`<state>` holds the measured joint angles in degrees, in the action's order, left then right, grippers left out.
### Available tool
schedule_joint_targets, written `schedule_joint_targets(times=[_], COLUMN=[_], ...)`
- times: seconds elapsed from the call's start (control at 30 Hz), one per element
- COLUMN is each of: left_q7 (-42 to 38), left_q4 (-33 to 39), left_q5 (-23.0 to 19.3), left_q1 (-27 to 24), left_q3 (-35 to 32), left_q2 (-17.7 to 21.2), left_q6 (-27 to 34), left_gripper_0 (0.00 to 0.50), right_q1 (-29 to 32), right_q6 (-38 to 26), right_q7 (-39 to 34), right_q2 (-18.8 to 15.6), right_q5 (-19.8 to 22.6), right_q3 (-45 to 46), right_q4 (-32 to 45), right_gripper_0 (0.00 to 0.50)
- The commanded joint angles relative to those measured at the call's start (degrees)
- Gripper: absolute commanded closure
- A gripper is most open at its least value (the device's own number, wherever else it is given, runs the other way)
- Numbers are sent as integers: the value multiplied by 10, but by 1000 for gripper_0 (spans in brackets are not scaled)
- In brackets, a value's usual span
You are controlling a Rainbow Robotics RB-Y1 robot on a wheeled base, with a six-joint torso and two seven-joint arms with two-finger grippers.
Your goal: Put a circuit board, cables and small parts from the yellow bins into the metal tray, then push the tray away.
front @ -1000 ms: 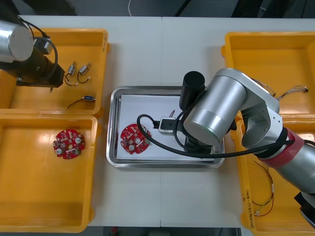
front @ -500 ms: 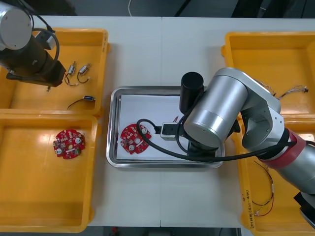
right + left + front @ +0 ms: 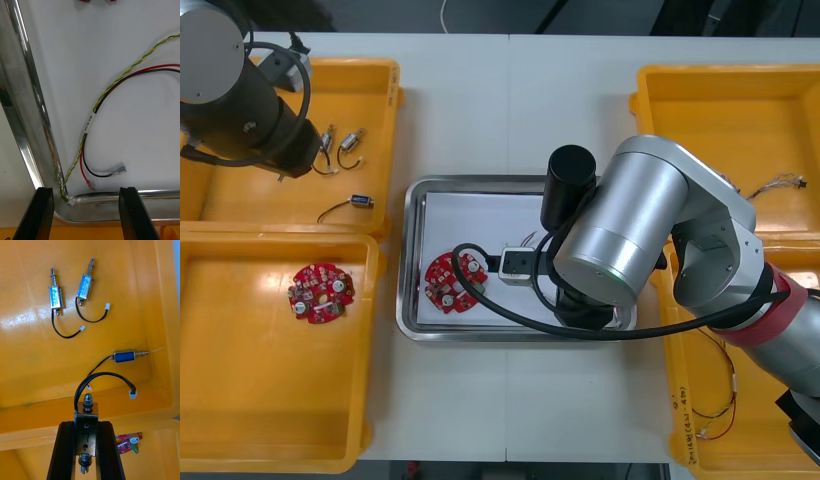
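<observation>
In the front view four yellow bins are counted: the upper-left bin (image 3: 370,90), the lower-left bin (image 3: 270,400), the upper-right bin (image 3: 720,110) and the lower-right bin (image 3: 677,400). The metal tray (image 3: 412,250) is set on the bench (image 3: 510,110) between them. Two round red circuit boards are seen, one circuit board (image 3: 321,293) in the lower-left bin and the tray board (image 3: 455,282) at the lower left of the tray's white floor. Three small metal parts (image 3: 352,140) lie in the upper-left bin, among them a blue part (image 3: 360,201) lower down. Thin cables (image 3: 715,400) lie in the right-hand bins. The left arm (image 3: 230,100) is bent over the upper-left bin, and the right arm (image 3: 620,240) is reached across the tray's right half. Bare bench is left above and below the tray. In the right wrist view the right gripper (image 3: 85,189) is held over a corner of the tray, its fingers (image 3: 43,210) standing wide apart with nothing between them. One cable bundle (image 3: 112,84) of twisted yellow-green, red and black wires lies on the white floor, its ends close to the rim. In the left wrist view the left gripper (image 3: 86,423) is poised over the bin, its fingers (image 3: 67,450) closed on the held part (image 3: 86,435), from which a black wire loops. Three loose parts are counted beyond it, the blue one close to the bin wall.
</observation>
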<state>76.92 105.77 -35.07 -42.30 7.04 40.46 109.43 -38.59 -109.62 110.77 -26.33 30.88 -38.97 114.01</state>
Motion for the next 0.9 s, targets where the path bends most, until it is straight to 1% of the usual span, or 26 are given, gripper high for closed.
schedule_joint_targets(times=[0.03,0.23,0.4,0.63,0.7,0.9], left_q7=[-28,-44,-53,-63,-64,-78], left_q4=[44,59,62,68,69,74], left_q5=[-11,-23,-26,-31,-32,-33], left_q1=[1,3,3,3,3,3], left_q3=[-20,-19,-19,-19,-19,-19], left_q2=[-15,-21,-24,-28,-28,-35], left_q6=[6,6,6,6,6,6], left_gripper_0=[500,500,500,500,500,500], right_q1=[-7,-7,-8,-8,-7,-7], right_q6=[-4,-4,-4,-4,-4,-4], right_q7=[-16,-12,-14,-15,-15,-13], right_q2=[17,20,22,21,15,-34], right_q5=[0,4,4,-6,-6,-2], right_q3=[10,39,80,153,168,217], right_q4=[19,30,63,109,118,145], right_gripper_0=[0,0,0,0,0,0])
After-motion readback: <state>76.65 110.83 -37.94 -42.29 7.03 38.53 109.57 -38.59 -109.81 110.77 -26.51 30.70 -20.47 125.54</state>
